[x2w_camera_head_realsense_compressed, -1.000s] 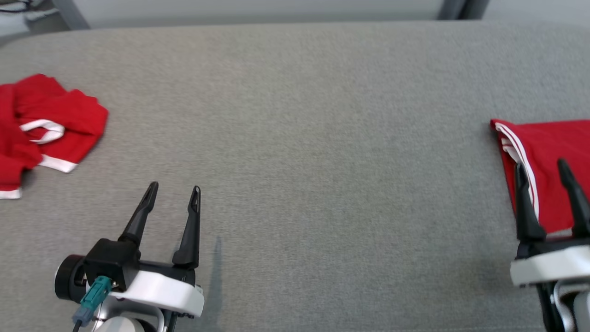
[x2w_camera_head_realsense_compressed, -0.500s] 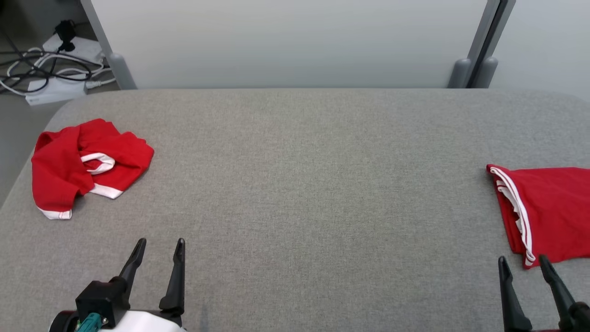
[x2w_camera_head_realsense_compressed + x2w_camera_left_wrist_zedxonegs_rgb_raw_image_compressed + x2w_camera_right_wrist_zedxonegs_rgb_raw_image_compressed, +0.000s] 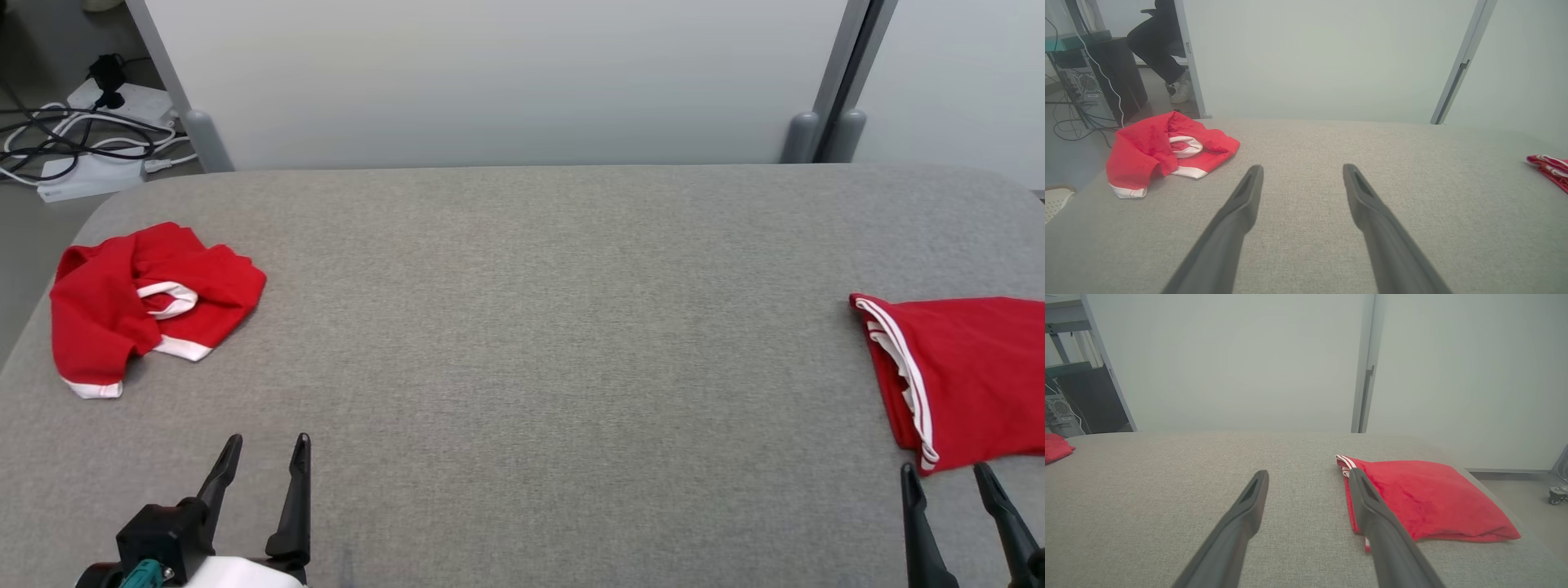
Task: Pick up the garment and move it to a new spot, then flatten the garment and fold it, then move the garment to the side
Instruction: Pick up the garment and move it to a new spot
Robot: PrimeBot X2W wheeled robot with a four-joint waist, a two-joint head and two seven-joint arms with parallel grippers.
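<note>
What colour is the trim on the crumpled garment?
White, on the crumpled red fabric garment; left wrist view.

The light is bright, soft and even in every picture. Shadows are faint: a thin dark edge sits under the red garment (image 3: 139, 302) at the left. No glare shows on the grey worktop (image 3: 522, 343). The head picture is sharp. In the wrist pictures the dark fingers (image 3: 1237, 220) look soft at the bottom, and the posts (image 3: 1457, 77) lean toward the sides.

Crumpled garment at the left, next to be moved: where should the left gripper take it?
Probably the bunched right lobe of the crumpled garment, nearest the left gripper; come from above, since its folds stand up off the table there.
</note>
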